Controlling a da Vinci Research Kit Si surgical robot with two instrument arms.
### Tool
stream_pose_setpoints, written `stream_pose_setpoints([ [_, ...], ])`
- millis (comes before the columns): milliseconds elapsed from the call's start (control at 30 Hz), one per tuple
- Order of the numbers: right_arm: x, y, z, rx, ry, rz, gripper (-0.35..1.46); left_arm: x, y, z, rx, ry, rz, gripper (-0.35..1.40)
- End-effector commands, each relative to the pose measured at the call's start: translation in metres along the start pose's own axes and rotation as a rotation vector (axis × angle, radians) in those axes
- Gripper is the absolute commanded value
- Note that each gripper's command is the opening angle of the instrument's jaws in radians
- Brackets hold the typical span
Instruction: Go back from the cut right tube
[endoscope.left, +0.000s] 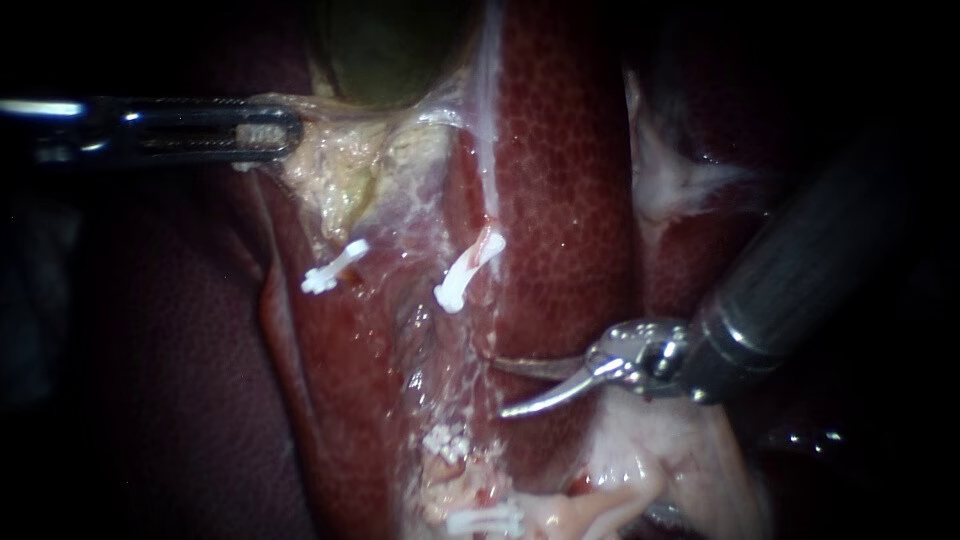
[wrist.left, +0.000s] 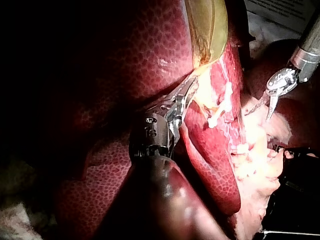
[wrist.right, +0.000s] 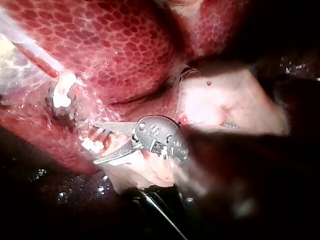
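Below clip, rt tube ends, whitish.

Bright light pools on the liver at centre, and we lose the edges to black. The gallbladder sits dim; glare flashes off the shaft of our left instrument.

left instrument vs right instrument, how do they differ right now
The left instrument has long flat jaws; the right instrument has thin curved blades. The left instrument's jaws are shut on pale tissue under the gallbladder; the right instrument's blades stand open, holding nothing. Neither touches a clip.
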Motion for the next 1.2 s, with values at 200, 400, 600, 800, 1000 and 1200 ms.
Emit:
stream_pose_setpoints([
  [200,0.003,-0.0006,-0.0043,-0.024,0.021,-0.077,1.43,0.0,0.0,0.0,0.0,0.0,0.0,-0.32],
  [400,0.0065,-0.0022,-0.0077,-0.042,0.073,-0.132,1.43,0.0001,0.0,0.0001,-0.001,0.0,0.0,-0.32],
  [600,0.0088,-0.0037,-0.0096,-0.073,0.089,-0.159,1.43,0.0002,-0.0001,0.0003,-0.003,-0.001,0.001,-0.3],
  [800,0.0093,-0.004,-0.0099,-0.086,0.097,-0.173,1.43,0.0004,-0.0002,0.0005,-0.005,-0.002,0.002,-0.28],
  [1000,0.0093,-0.0039,-0.0099,-0.087,0.097,-0.172,1.43,0.0019,-0.0006,0.0019,0.0,-0.002,0.009,-0.28],
  [1200,0.0093,-0.0038,-0.0099,-0.087,0.097,-0.172,1.43,0.0043,-0.0013,0.0046,0.016,0.03,0.025,-0.28],
])
